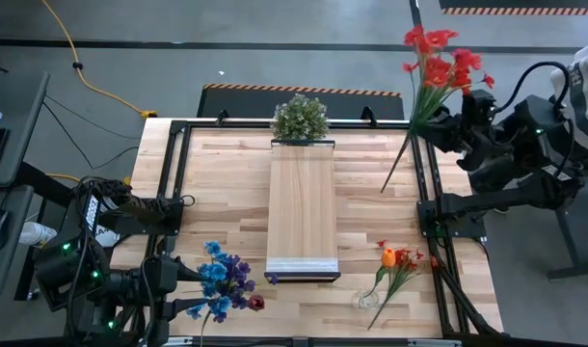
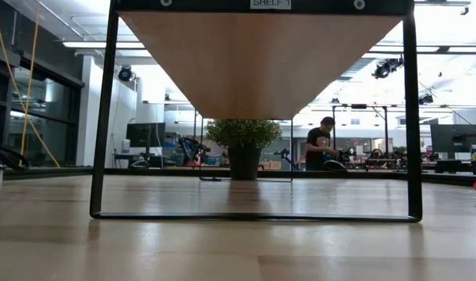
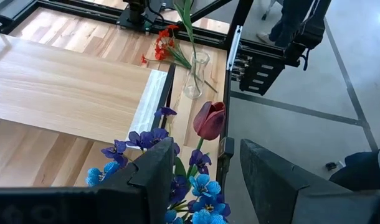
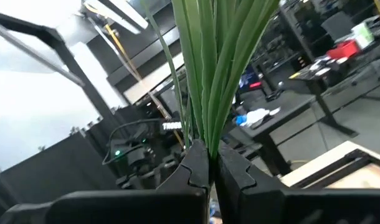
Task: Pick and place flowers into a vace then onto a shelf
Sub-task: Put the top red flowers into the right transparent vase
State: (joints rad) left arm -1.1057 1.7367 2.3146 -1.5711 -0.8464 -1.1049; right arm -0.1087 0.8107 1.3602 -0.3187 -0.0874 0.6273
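Wooden butcher-block table (image 1: pixel 227 183), black frame rails along edges. Raised light-wood shelf (image 1: pixel 302 207) stands on black legs mid-table, long axis running front to back, pale end edge toward front. Bushy green potted plant (image 1: pixel 300 118) at table's far edge, just behind shelf. Clear glass vase (image 1: pixel 369 297) near front right, standing upright, orange flowers (image 1: pixel 398 258) in it.

Even bright overhead light, soft shadows; ceiling glare in low view; right wrist view background blurred.
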